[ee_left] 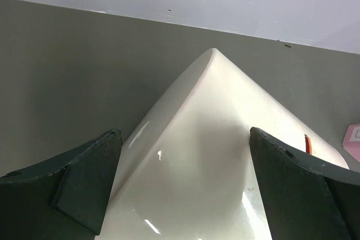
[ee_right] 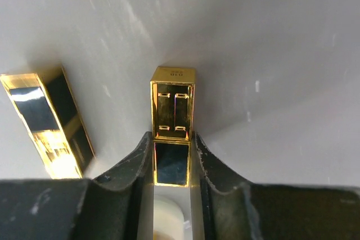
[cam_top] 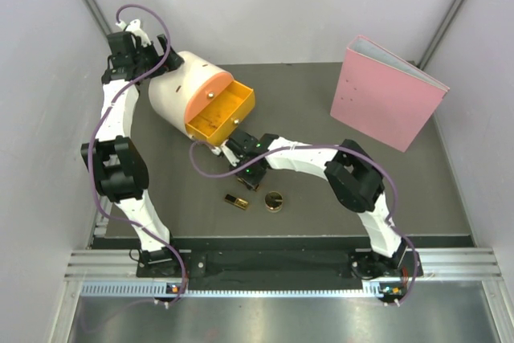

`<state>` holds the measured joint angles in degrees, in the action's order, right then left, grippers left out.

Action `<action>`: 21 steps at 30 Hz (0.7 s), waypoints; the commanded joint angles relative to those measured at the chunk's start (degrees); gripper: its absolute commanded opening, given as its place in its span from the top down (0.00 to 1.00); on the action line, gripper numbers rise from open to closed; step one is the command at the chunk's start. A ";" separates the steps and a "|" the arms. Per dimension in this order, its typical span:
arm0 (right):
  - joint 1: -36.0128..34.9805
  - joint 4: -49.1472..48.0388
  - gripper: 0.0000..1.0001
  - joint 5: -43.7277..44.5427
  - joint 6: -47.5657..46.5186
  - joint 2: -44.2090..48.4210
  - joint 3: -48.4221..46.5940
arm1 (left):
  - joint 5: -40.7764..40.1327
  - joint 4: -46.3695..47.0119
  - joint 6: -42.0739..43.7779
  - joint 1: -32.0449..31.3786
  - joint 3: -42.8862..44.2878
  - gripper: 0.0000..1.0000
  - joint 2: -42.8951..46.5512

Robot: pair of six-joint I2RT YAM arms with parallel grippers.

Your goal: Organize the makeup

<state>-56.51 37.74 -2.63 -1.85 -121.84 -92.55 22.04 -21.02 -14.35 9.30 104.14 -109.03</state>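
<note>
My right gripper (ee_right: 171,139) is shut on a gold-and-black lipstick case (ee_right: 173,105), which sticks out past the fingertips just above the table. A second lipstick case (ee_right: 48,119) lies on the table to its left; it also shows in the top view (cam_top: 236,201). A round gold compact (cam_top: 274,202) lies beside that one. In the top view my right gripper (cam_top: 250,178) is just in front of the open drawer and hides the case it holds. My left gripper (ee_left: 185,139) is open, its fingers (ee_left: 84,189) astride the cream box (ee_left: 208,155). The peach bottles are out of view.
The cream cylindrical box (cam_top: 181,90) lies at the back left with its orange-yellow drawer (cam_top: 221,114) pulled open toward the middle. A pink binder (cam_top: 385,102) stands at the back right. Grey walls close in both sides.
</note>
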 commanded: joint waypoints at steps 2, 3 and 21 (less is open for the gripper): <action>-0.53 2.25 1.00 -0.61 -5.70 11.51 6.14 | -1.30 -7.99 3.19 -0.78 -1.31 0.02 -1.80; -0.44 2.25 1.00 -1.31 -6.41 12.93 6.77 | -1.39 -8.08 3.19 -0.77 -1.31 0.02 -1.71; 10.54 -4.50 1.00 -9.68 1.48 8.47 -25.74 | 0.28 -7.64 2.48 -1.04 0.72 0.01 -3.12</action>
<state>-49.17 37.87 -11.73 -4.84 -109.03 -113.56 22.15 -21.37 -14.35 9.26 104.81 -109.40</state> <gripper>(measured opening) 0.224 0.985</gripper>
